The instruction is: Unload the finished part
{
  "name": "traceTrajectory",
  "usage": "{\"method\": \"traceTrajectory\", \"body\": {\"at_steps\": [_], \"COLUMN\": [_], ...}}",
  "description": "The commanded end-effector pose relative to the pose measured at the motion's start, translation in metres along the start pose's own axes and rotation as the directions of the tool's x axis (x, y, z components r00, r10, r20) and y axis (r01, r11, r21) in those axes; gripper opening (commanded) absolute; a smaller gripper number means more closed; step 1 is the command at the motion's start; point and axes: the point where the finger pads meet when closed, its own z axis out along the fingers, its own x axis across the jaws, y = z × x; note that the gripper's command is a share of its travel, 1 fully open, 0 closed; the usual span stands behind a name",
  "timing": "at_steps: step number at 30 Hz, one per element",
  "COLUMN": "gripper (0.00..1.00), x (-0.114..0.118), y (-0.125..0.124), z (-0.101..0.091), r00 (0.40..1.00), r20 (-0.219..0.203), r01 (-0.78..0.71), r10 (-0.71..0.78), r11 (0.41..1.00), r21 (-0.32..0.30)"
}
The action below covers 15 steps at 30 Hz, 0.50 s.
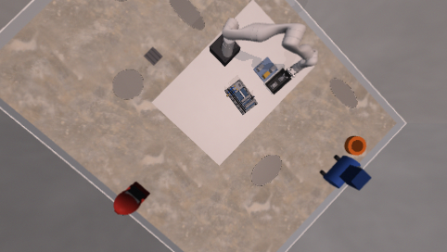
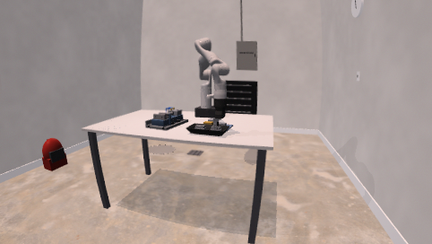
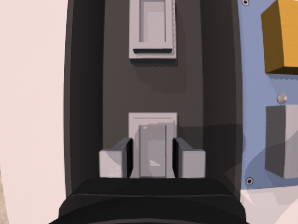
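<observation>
In the wrist view my gripper (image 3: 152,152) is shut on a grey machined part (image 3: 153,143), which sits low over the dark floor of the black outfeed tray (image 3: 153,83). I cannot tell whether the part touches the floor. A second grey part with a rectangular pocket facing up (image 3: 153,23) lies flat at the tray's far end. In the overhead view the gripper (image 1: 292,71) is at the tray's end. The vise (image 1: 241,96) stands on its own plate at the table's middle. In the side view the arm reaches down into the tray (image 2: 208,128).
A blue plate (image 1: 265,69) with an orange block (image 3: 281,36) lies right beside the tray. The arm's base (image 1: 224,50) is at the table's back edge. Off the table are a red object (image 1: 129,200), a blue object (image 1: 346,172) and an orange bin (image 1: 355,145).
</observation>
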Motion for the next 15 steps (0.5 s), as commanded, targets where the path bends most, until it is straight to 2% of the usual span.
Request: {"method": "traceTrajectory", "body": {"at_steps": [1, 10, 11, 15], "gripper": [0.0, 0.0, 1.0, 1.0], "x": [-0.0008, -0.0008, -0.0008, -0.0008], "y": [0.0004, 0.0004, 0.0004, 0.0004], "z": [-0.0014, -0.0014, -0.0014, -0.0014], "r00": [1.0, 1.0, 1.0, 1.0], "r20": [0.002, 0.002, 0.002, 0.002], "r01": [0.0, 0.0, 0.0, 0.0], "r10": [0.0, 0.0, 0.0, 0.0], "r11": [1.0, 1.0, 1.0, 1.0], "r21": [-0.001, -0.001, -0.001, -0.001]}}
